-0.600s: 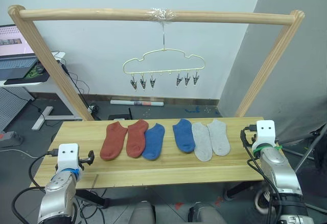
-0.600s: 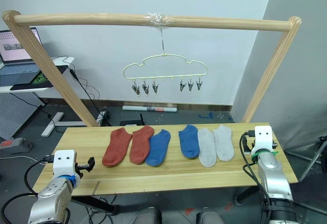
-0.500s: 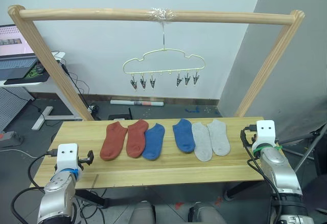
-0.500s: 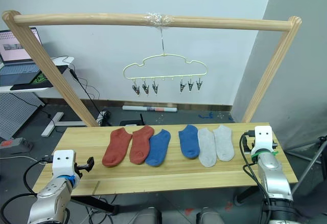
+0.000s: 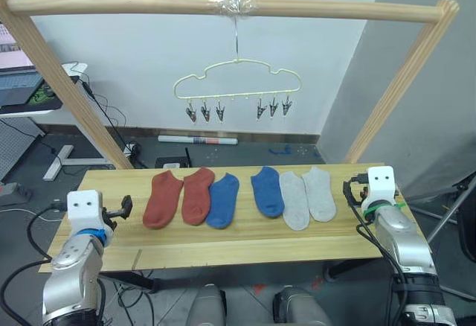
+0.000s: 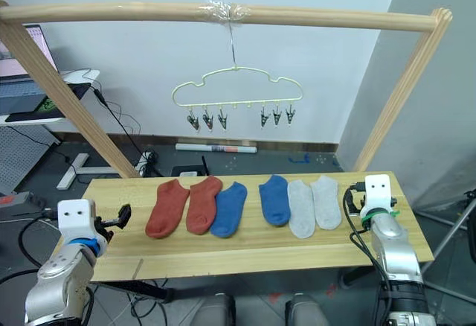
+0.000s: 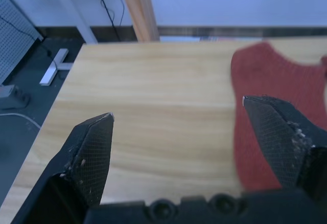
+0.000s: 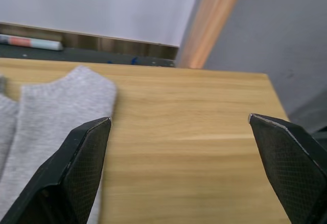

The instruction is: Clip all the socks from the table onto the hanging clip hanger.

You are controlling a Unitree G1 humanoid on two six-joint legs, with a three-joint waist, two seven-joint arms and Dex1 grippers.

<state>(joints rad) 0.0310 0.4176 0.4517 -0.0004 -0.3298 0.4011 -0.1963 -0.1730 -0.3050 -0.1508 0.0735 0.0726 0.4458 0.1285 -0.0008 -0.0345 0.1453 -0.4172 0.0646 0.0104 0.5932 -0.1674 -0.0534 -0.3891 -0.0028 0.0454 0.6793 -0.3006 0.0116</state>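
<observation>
Six socks lie in a row on the table [image 5: 245, 243]: two rust-red socks [image 5: 163, 199] [image 5: 197, 196], two blue socks [image 5: 223, 200] [image 5: 267, 190] and two light grey socks [image 5: 294, 200] [image 5: 320, 193]. The pale-yellow clip hanger [image 5: 238, 80] hangs above them, its grey clips [image 5: 204, 110] holding nothing. My left gripper [image 5: 123, 207] stands open over the table's left end, and the rust-red sock [image 7: 276, 81] lies just beyond its fingertip. At the right end my right gripper [image 5: 351, 192] is open too, beside the outer grey sock [image 8: 56, 106].
A round wooden pole frame [image 5: 223, 4] spans the table and carries the hanger; its slanted legs [image 5: 67, 95] [image 5: 401, 80] rise from the table's far corners. A side desk with a laptop [image 6: 22, 73] stands at the left, and cables lie on the floor behind.
The whole picture has shifted, so the camera moved. My left gripper has come a little forward over the table's left end. The socks and hanger stay put.
</observation>
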